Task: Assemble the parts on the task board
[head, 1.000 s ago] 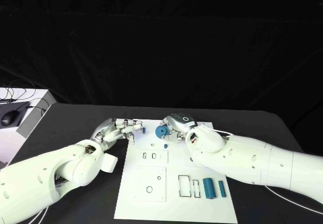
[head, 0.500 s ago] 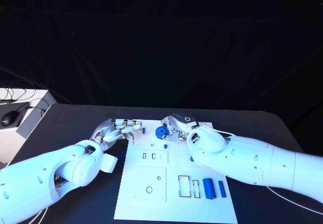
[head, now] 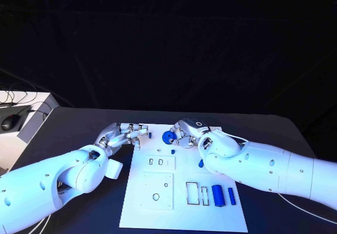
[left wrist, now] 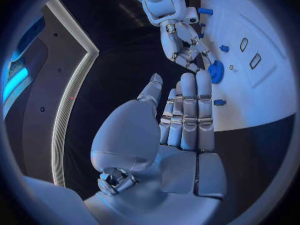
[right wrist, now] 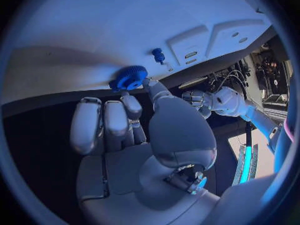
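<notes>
The right hand (head: pixel 188 134) pinches a blue gear (head: pixel 168 138) between thumb and fingertips (right wrist: pixel 130 104), at the 12 o'clock end of the white board (head: pixel 184 214). The left hand (head: pixel 125 135) is at about 9 o'clock from the gear, near it but apart, over the board's edge; its fingers (left wrist: pixel 190 110) are straight, close together, and hold nothing. Two blue cylinders (head: pixel 223 195) lie on the board toward 5 o'clock.

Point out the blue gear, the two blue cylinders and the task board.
blue gear (head: pixel 168 137), head view, its toothed face at the right hand's fingertips.
two blue cylinders (head: pixel 217 196), head view, the thicker one's body.
task board (head: pixel 182 214), head view, bare near part.
</notes>
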Robot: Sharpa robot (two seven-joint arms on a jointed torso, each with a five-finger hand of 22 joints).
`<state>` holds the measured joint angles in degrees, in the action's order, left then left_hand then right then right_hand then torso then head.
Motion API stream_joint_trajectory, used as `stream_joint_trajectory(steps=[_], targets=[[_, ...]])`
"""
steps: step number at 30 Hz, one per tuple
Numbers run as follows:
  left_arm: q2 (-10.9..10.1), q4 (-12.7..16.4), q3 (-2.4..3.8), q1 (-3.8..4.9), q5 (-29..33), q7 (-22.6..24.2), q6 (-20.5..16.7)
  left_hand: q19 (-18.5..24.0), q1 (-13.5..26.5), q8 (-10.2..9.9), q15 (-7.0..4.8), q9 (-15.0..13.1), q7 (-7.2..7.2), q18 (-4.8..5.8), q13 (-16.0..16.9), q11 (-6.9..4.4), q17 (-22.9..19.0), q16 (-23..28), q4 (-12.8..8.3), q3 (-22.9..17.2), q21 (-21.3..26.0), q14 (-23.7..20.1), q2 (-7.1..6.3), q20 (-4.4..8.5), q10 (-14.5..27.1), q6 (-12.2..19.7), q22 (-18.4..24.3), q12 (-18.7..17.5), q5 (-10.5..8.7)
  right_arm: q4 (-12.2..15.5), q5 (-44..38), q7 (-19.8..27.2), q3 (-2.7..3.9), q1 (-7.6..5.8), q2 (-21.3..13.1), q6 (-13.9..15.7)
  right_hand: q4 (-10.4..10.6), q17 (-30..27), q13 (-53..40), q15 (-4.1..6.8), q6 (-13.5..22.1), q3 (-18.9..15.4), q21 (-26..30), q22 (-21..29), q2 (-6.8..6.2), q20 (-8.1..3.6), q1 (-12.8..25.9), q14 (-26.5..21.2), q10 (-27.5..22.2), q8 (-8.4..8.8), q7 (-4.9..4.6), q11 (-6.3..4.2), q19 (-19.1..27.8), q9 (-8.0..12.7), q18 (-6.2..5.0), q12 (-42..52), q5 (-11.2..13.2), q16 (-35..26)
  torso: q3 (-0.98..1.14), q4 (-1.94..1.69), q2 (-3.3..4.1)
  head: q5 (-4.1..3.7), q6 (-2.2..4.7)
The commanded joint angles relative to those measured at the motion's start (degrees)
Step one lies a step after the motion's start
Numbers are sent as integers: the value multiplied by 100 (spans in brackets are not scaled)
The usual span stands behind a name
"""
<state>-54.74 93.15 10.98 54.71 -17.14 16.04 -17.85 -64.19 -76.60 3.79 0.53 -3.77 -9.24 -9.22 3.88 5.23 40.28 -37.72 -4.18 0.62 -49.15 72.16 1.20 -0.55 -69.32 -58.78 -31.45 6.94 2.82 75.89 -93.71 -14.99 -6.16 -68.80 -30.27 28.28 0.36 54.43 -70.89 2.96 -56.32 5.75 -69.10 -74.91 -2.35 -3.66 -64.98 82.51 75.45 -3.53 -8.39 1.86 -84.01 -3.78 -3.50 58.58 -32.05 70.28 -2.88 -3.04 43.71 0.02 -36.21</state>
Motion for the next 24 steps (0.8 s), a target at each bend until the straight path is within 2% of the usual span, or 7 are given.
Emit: stream_joint_trajectory(steps=[1,12,24], targets=[[8,3,3,-3,-1,62,75,-26,26,24,15,-7,-8,-78,-7,-14,-6,13,11,13,38,-6,47,-3,34,48,-10,4,5,5,364,204,1,1,-9,-208,-15,19,-42,5,4,71,-49,-986,55,-1,245,-6,19,-5,-19,-28,-119,0,5,51,-97,45,-2,-6,-2,1,-11],[11,-4,2,-3,-1,58,82,-27,9,26,13,-7,-2,-79,-7,-19,-6,12,7,5,40,-6,56,-3,33,41,-12,8,5,-32,466,228,1,1,-8,-300,15,28,-56,-6,29,110,-66,-989,81,10,327,-7,17,-7,-32,-19,-121,-3,2,55,-188,64,-4,-3,-3,-8,-20],[19,-32,2,-4,-1,63,83,-27,9,26,13,-7,-2,-79,-7,-19,-6,12,7,5,40,-6,56,-3,33,41,-12,8,5,-66,449,155,1,0,-51,-668,-31,29,-69,-8,32,152,-88,-993,70,15,343,-9,16,-8,-37,-19,-123,-3,2,62,-276,76,-3,-3,-8,-12,-22]])
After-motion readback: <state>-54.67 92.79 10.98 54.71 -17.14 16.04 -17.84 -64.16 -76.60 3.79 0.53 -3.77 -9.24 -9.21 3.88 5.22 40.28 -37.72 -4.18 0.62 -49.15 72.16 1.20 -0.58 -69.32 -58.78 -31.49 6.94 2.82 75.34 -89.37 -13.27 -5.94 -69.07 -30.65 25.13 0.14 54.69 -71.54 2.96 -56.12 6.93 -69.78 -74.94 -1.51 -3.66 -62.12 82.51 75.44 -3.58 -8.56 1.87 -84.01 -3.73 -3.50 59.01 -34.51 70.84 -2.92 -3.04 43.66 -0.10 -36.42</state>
